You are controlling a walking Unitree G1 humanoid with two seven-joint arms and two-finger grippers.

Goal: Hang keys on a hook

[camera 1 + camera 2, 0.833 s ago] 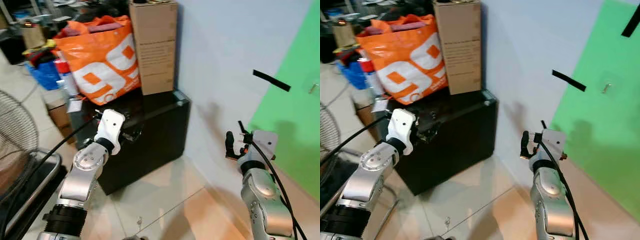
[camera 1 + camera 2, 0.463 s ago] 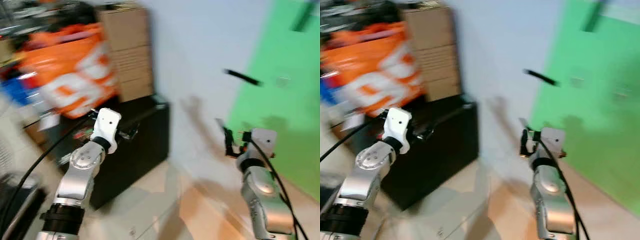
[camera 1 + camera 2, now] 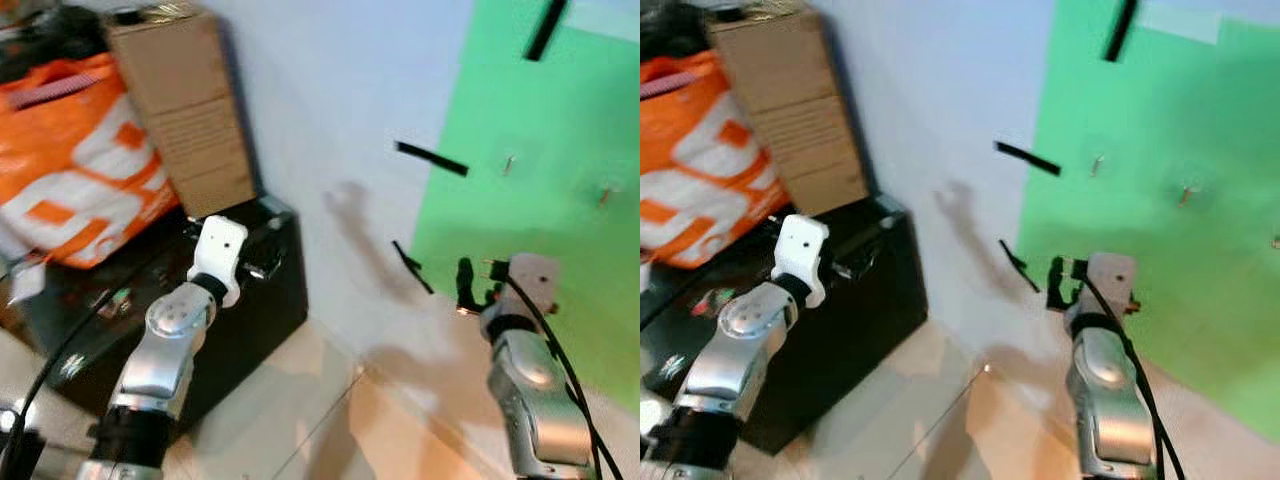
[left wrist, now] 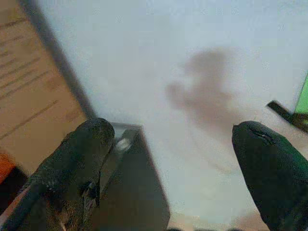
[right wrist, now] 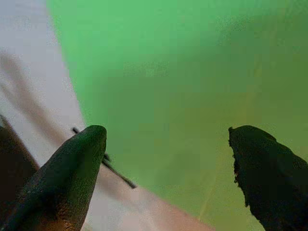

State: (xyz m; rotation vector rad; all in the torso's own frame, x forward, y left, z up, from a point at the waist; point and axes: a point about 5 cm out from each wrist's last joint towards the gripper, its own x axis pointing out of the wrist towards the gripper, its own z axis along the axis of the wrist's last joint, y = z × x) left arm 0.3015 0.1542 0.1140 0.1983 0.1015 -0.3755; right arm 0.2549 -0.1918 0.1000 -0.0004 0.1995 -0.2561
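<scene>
A flat green panel [image 3: 560, 200] covers the wall at 2 o'clock, matte and smooth, next to a pale painted wall [image 3: 330, 120]. Small metal hooks [image 3: 508, 163] stick out of the panel as thin short pegs; another hook [image 3: 604, 196] sits further toward 3 o'clock. They are too small and blurred to tell which way their tips point. Strips of black tape [image 3: 431, 159] lie slantwise across the panel's edge, one more [image 3: 546, 28] near 1 o'clock.

The right gripper [image 5: 166, 178] is raised at 4 o'clock before the panel, its black, rounded, rubbery fingers [image 5: 62, 180] spread wide with nothing between them. No keys can be made out in it.

The left gripper [image 4: 175, 168] is held up at 9 o'clock over a black hard-shelled case [image 3: 240, 300] with a glossy lid; its jaws also stand wide apart and empty, pointing toward the pale wall.

On the case stand a tall plain cardboard box [image 3: 180, 110] and, at 10 o'clock, a shiny orange bag [image 3: 70, 180] with white print. The floor [image 3: 320, 420] is glossy beige tile.
</scene>
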